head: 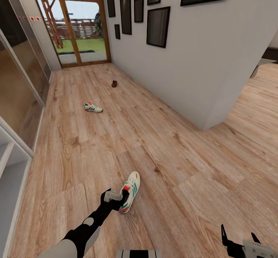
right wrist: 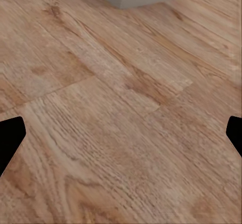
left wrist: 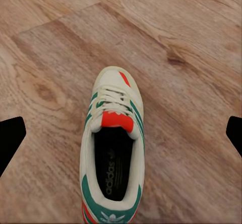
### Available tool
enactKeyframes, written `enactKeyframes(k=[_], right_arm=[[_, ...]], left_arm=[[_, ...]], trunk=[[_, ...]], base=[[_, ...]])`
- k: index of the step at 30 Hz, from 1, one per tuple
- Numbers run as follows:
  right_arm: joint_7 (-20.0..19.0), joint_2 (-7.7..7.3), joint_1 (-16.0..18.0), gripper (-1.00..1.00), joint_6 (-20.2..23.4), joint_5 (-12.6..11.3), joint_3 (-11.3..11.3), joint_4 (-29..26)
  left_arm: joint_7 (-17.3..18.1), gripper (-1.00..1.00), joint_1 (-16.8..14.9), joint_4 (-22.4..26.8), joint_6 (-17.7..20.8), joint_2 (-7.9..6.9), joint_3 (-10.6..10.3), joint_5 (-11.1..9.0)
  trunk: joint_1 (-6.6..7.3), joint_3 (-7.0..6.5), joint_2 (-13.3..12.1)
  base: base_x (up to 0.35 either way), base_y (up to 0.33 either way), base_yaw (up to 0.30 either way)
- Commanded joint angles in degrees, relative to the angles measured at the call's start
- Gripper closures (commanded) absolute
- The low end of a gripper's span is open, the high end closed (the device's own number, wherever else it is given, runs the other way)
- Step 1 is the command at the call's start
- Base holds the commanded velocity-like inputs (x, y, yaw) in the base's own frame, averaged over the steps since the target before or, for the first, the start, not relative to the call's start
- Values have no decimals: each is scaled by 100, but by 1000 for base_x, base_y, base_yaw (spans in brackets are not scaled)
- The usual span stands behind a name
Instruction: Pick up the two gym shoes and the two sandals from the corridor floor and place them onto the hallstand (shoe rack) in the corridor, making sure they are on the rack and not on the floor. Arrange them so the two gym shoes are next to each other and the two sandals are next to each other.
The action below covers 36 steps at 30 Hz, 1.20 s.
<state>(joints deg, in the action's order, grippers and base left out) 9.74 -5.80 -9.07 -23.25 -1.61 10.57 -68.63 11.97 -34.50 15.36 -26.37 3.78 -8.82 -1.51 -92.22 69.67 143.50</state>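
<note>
Above the near gym shoe (left wrist: 113, 143), left pincer (head: 120, 198) spread wide; right pincer (head: 241, 239) likewise.

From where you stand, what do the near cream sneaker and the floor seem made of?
Cream-white lace-up sneaker: looks like matte leather or synthetic, judging by its smooth panels, with green stripes and woven laces; uncertain in a render. Warm brown plank floor: wood or wood-look laminate, showing grain and knots.

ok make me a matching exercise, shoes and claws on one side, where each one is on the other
1. cream-white sneaker with green stripes
2. second cream-white striped sneaker
3. small dark brown sandal
4. right claw

A. far down the corridor near the picture wall
B. open over bare plank floor
C. mid-corridor, alone
D. at the left claw, by its heel

Pairs: 1-D, 2-C, 3-A, 4-B
</note>
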Motion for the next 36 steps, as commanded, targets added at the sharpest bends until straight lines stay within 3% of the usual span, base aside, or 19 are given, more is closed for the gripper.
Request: enactKeyframes(k=[1, 4, 5, 12, 15, 18, 25, 36], right_arm=[[16, -3, 1, -100, -9, -18, -6, -4], [36, -29, 308, -100, 456, -16, 81, -206], [38, -61, 716, -100, 1148, -15, 220, -502], [-1, -67, 1162, -100, 1844, -17, 462, -838], [-13, -54, 1203, -100, 1838, -10, 490, -916], [-32, -47, 1148, -100, 1792, -12, 523, -1130], [-59, -23, 429, -100, 1718, -42, 687, -1992], [-74, -15, 167, -100, 1695, -70, 737, -2197]], left_arm=[[16, -100, -4, -7, -17, 0, -6, -16], [16, -100, -4, -7, -17, -1, -6, -16], [16, -100, -4, -7, -17, -1, -6, -16], [16, -100, -4, -7, -17, -6, 0, -16], [16, -100, -4, -7, -17, -7, 1, -11], [16, -100, -4, -7, -17, -4, -2, -5], [16, -100, -4, -7, -16, -3, -5, 0], [16, -100, -4, -7, -12, 0, -6, 6]], trunk=[[1, 13, 2], [1, 40, 2], [1, 49, 2], [1, 111, 2], [1, 138, 2], [1, 164, 2], [1, 227, 2], [1, 325, 2]], base=[[0, 0, 0], [0, 0, 0], [0, 0, 0], [0, 0, 0], [0, 0, 0], [0, 0, 0], [0, 0, 0], [0, 0, 0]])
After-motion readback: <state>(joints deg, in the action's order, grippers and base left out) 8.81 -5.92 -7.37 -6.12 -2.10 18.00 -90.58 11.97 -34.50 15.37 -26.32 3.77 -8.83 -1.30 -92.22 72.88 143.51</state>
